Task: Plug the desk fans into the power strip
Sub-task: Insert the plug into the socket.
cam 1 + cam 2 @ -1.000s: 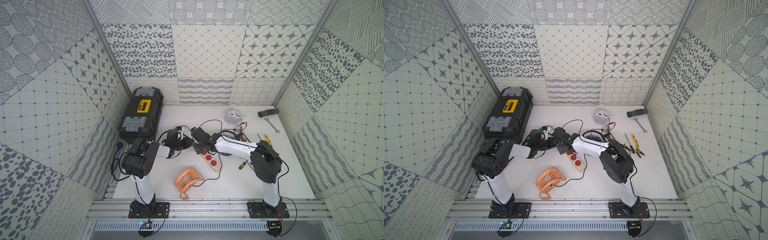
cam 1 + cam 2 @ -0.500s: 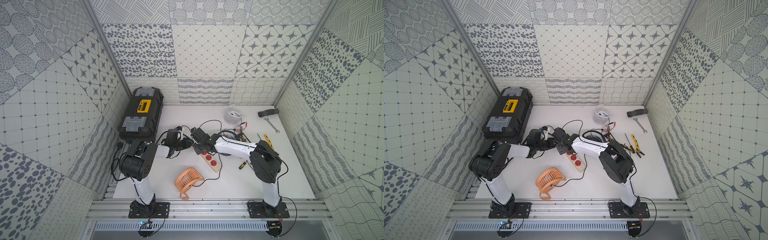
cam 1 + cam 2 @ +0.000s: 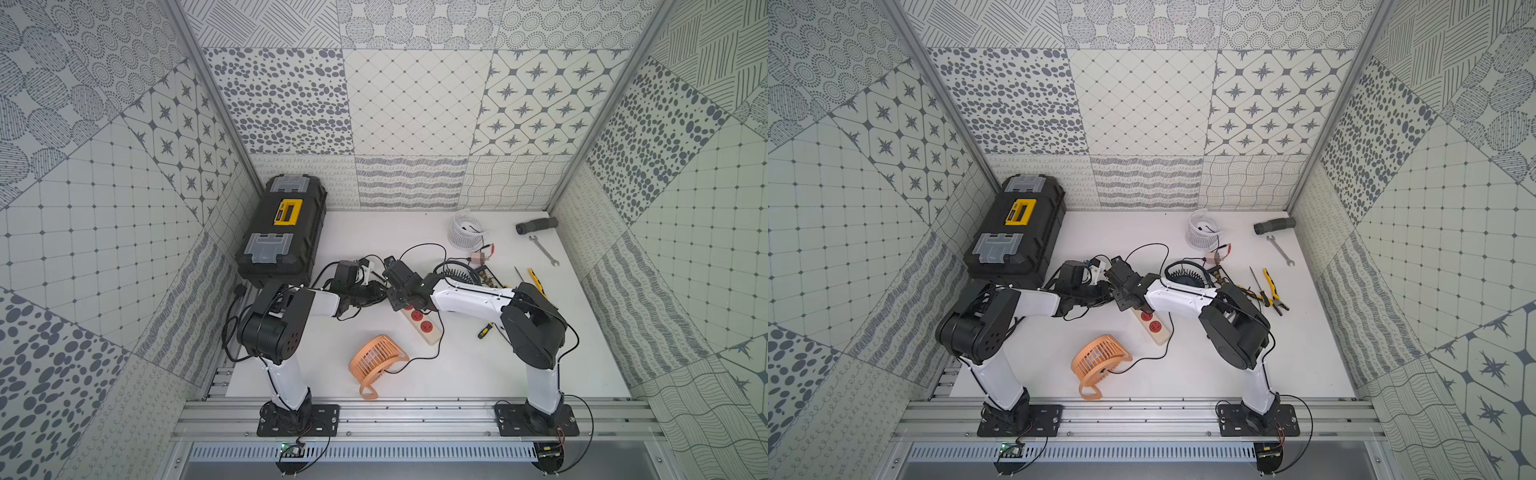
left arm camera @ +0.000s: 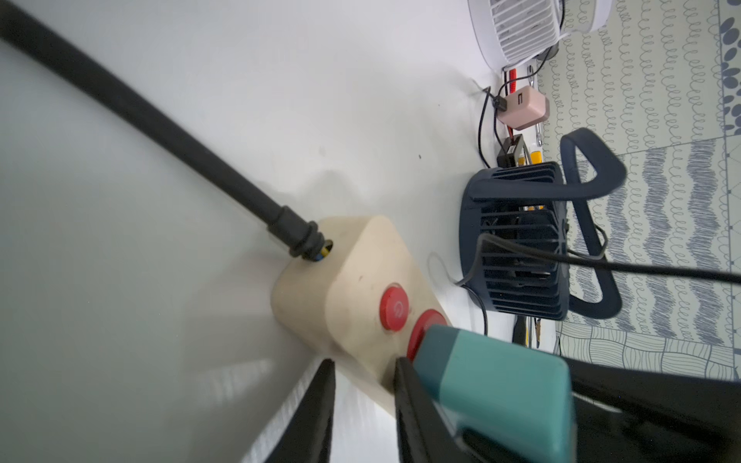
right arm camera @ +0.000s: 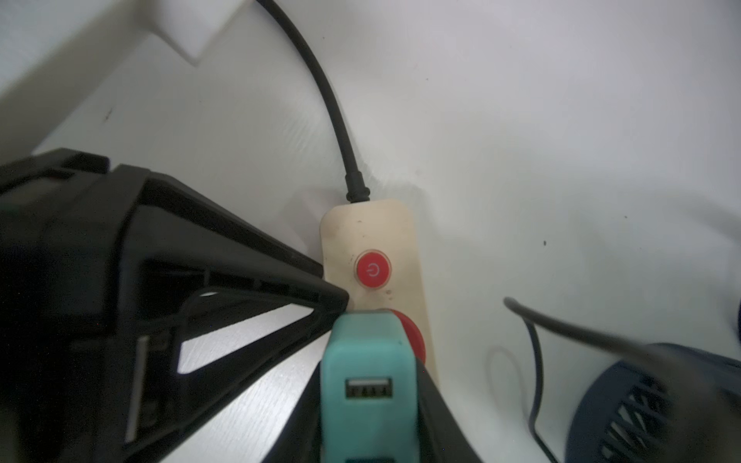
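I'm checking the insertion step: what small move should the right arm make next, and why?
Probably press the teal adapter straight down: the right gripper holds it over the first red socket of the power strip, seemingly not yet seated.

Toolbox (image 3: 286, 232) back left, wrench (image 3: 543, 250) back right — power strip (image 3: 419, 323) mid-table, a fan (image 3: 374, 361) lying just before it.

1. The power strip (image 4: 353, 280) is smooth cream plastic, satin, faintly scuffed.
2. Its red switch (image 4: 394, 308) is glossy plastic.
3. Its black cord (image 4: 160, 124) looks matt, rubbery.
4. The teal adapter (image 5: 367, 356) on the strip is smooth matt plastic.
5. The navy fan (image 4: 517, 248) beside the strip is dull ribbed plastic.
6. The table (image 4: 361, 80) under it is smooth, white, matt.
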`<move>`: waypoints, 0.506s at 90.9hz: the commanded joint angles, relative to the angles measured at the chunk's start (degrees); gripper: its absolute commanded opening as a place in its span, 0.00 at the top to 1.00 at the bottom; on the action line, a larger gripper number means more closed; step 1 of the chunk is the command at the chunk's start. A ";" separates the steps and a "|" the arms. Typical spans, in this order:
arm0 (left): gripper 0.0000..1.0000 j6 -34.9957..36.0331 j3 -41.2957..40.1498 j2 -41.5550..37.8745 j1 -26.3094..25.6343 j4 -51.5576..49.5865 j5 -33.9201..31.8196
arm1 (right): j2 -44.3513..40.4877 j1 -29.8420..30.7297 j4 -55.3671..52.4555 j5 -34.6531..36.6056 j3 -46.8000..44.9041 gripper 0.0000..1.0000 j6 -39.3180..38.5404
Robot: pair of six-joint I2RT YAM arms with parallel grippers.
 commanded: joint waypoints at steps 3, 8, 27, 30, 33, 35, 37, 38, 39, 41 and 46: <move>0.73 2.77 0.46 -0.73 -0.52 -1.88 4.56 | 2.12 -0.63 -20.72 -0.41 -2.38 0.64 6.44; 0.73 3.18 0.46 -1.09 -0.48 -2.58 4.33 | -0.17 -0.22 -20.72 -1.21 -0.10 0.58 7.32; 0.72 4.17 0.85 -2.63 -0.52 -4.59 3.11 | -5.19 2.65 -19.64 -1.30 6.44 0.31 8.90; 0.72 4.13 0.96 -2.82 -0.52 -4.66 3.11 | -6.08 2.94 -19.26 -1.66 6.48 0.28 9.20; 0.72 4.12 0.98 -2.91 -0.51 -4.76 3.11 | -7.09 3.16 -19.00 -2.03 6.18 0.24 9.46; 0.72 4.12 1.05 -3.03 -0.50 -4.79 3.06 | -7.80 3.26 -18.79 -2.25 5.76 0.22 9.71; 0.72 4.16 1.05 -3.17 -0.51 -4.97 2.98 | -8.49 3.29 -18.67 -2.50 5.27 0.20 9.90; 0.72 4.23 1.02 -3.22 -0.52 -5.01 2.91 | -8.89 3.29 -18.63 -2.60 4.98 0.19 10.08; 0.71 4.31 1.00 -3.29 -0.52 -5.12 2.83 | -9.23 3.29 -18.57 -2.65 4.70 0.18 10.21; 0.71 4.41 1.12 -3.44 -0.52 -5.31 2.66 | -9.96 3.29 -18.42 -2.80 4.10 0.16 10.35; 0.69 4.98 1.31 -4.05 -0.52 -6.07 2.06 | -12.04 3.30 -17.93 -2.99 2.09 0.12 10.78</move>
